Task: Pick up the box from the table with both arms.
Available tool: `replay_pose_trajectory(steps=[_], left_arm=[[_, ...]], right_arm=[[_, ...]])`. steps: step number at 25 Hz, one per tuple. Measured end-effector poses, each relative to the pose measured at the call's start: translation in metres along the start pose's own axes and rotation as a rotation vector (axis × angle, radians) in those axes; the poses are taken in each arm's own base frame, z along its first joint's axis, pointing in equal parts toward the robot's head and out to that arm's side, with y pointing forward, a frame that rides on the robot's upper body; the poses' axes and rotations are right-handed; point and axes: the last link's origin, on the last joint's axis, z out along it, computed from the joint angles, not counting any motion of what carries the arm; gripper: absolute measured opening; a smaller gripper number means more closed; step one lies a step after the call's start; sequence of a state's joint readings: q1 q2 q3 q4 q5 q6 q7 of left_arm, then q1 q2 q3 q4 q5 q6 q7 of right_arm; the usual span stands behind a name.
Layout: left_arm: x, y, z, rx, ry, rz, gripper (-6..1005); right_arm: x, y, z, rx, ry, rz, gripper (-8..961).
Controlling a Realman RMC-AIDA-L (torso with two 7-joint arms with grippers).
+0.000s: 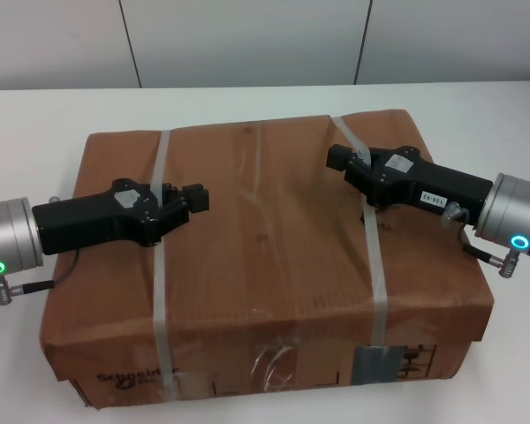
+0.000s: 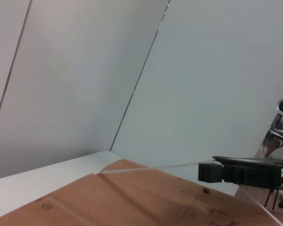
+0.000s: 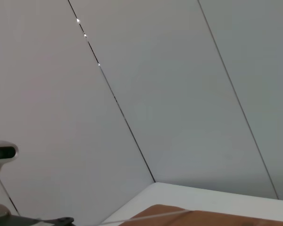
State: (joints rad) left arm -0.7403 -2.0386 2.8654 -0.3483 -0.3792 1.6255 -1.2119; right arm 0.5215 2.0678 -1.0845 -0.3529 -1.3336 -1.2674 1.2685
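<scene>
The large brown box (image 1: 265,238) lies on the white table (image 1: 495,115), with two whitish straps (image 1: 162,265) across it and black print on its near side. My left gripper (image 1: 194,198) is over the box top near the left strap, pointing inward, fingers closed on the strap. My right gripper (image 1: 339,159) is over the box top by the right strap (image 1: 374,256), also pointing inward, shut on the strap. The left wrist view shows the box top (image 2: 132,197) and the right gripper (image 2: 208,172) farther off. The right wrist view shows a corner of the box (image 3: 203,219).
A pale panelled wall (image 1: 247,35) runs behind the table. Bare tabletop shows behind the box and to both sides of it (image 1: 26,124). The box's near edge lies close to the table's front.
</scene>
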Motion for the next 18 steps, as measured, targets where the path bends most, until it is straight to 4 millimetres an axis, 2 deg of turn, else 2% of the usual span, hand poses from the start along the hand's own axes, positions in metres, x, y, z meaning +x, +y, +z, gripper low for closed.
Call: replay_pose_trajectory(steps=[18], left_arm=[[0.0021,0.0012,0.0005,-0.010,0.008,0.007,98]], right_arm=[[0.0004,0.0005,0.0005,-0.001,0.000,0.000,35]])
